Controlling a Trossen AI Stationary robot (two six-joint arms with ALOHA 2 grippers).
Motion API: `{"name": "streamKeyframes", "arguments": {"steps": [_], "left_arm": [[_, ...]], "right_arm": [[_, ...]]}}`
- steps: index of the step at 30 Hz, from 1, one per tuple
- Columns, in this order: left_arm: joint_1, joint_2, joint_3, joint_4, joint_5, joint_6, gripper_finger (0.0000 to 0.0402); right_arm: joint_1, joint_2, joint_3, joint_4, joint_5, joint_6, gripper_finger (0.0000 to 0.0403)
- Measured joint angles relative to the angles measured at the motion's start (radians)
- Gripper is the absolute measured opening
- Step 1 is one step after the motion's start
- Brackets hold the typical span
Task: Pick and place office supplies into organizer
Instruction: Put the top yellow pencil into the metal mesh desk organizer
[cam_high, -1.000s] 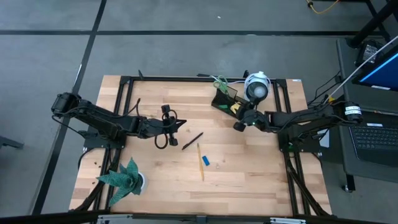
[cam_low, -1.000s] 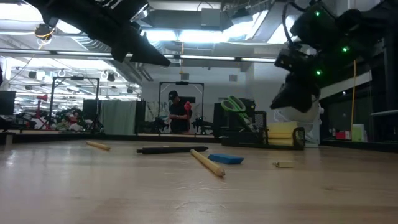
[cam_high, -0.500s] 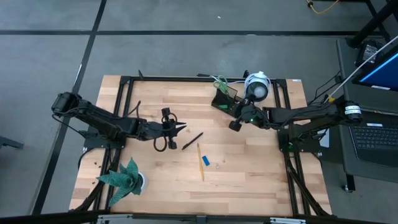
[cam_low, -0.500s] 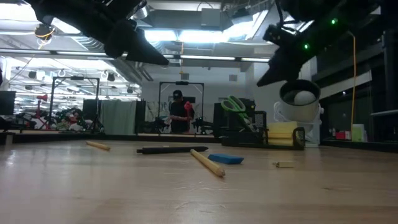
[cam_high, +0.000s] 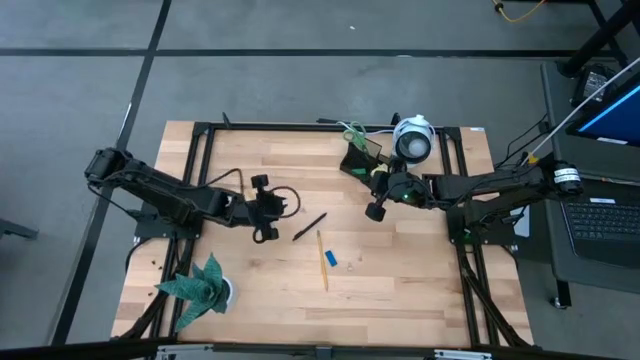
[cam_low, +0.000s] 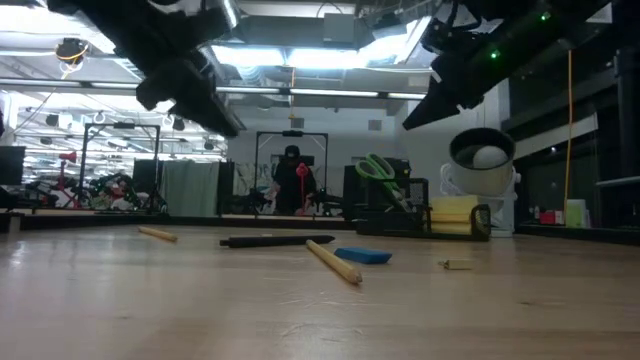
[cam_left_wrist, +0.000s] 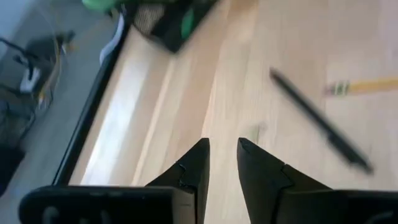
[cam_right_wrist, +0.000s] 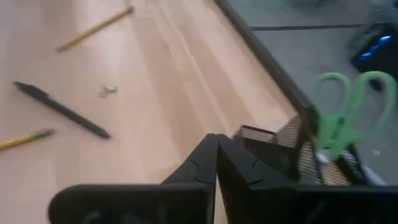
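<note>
Pen (cam_high: 309, 227), black and slim, lay loose on the table (cam_high: 420, 280) in the high view, just ahead of your left claw (cam_high: 283, 207); you would have judged it light, stiff and prone to roll, best pinched mid-barrel. In the left wrist view that claw's fingers (cam_left_wrist: 194, 167) stood slightly apart, holding nothing. In the right wrist view your right claw (cam_right_wrist: 216, 149) was closed and empty beside the organizer (cam_right_wrist: 280, 149), its arm reaching high over the table.
</note>
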Motion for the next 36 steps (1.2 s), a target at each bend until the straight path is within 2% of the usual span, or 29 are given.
{"name": "streamKeyframes", "arguments": {"steps": [5, 10, 13, 23, 28, 36], "left_arm": [[0.032, 0.031, 0.051, -0.204, 0.03, 0.068, 0.0086], [0.066, 0.035, 0.054, -0.224, 0.112, 0.193, 0.0095], [0.075, 0.035, 0.054, -0.247, 0.116, 0.27, 0.0098], [0.14, 0.053, 0.054, -0.491, 0.235, 0.315, 0.0115], [0.191, 0.092, 0.054, -0.502, 0.362, 0.394, 0.0108], [0.277, 0.202, 0.054, -0.512, 0.36, 0.535, 0.0105]], "right_arm": [[-0.002, 0.0, 0.0, 0.025, -0.037, 0.003, 0.0004], [-0.005, 0.0, 0.0, 0.049, -0.06, 0.086, 0.0007], [-0.005, 0.0, 0.0, 0.05, -0.086, 0.103, 0.0008], [-0.009, 0.0, 0.0, 0.083, -0.119, 0.035, 0.0009], [-0.017, 0.0, 0.0, 0.124, -0.177, -0.007, 0.0006], [-0.023, 0.0, 0.0, 0.128, -0.187, -0.028, 0.001]]}}
